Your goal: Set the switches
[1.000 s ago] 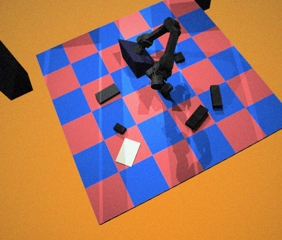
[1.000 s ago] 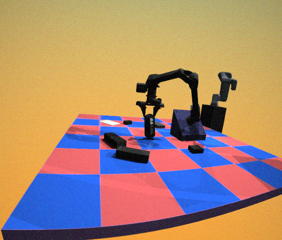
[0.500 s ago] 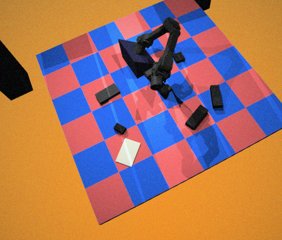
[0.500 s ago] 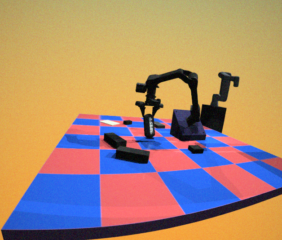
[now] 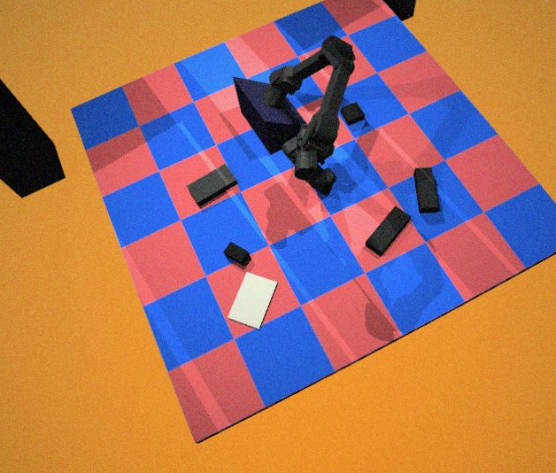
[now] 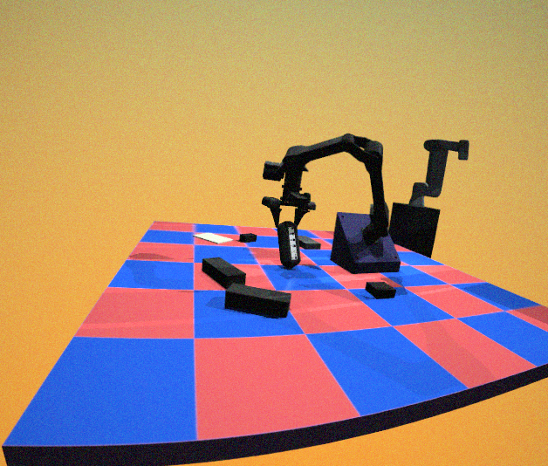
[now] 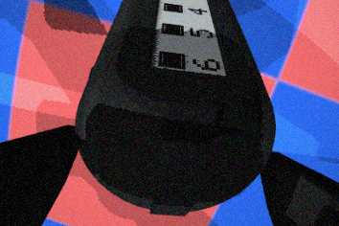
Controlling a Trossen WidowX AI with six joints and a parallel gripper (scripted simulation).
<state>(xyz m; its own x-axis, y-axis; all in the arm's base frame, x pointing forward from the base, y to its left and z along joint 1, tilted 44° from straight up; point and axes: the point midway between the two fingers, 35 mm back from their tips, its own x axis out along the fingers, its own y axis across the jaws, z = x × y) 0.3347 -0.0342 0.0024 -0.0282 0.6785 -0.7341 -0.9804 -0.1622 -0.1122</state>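
My gripper is shut on the dark grey controller unit, one finger on each side of one rounded end. The unit hangs steeply on end, its lower end close over the bench; I cannot tell whether it touches. The underside faces the wrist camera. Its white label is readable in the wrist view: square 1 is filled, 2 is empty, and 3, 4, 5 and 6 are filled. The rocker switches face away and are hidden. In the top view, the arm covers much of the grip.
Two long black blocks lie beyond the unit. A grey slab, a small black block and a white plate lie on another side. Another small block lies near the arm's purple wedge base.
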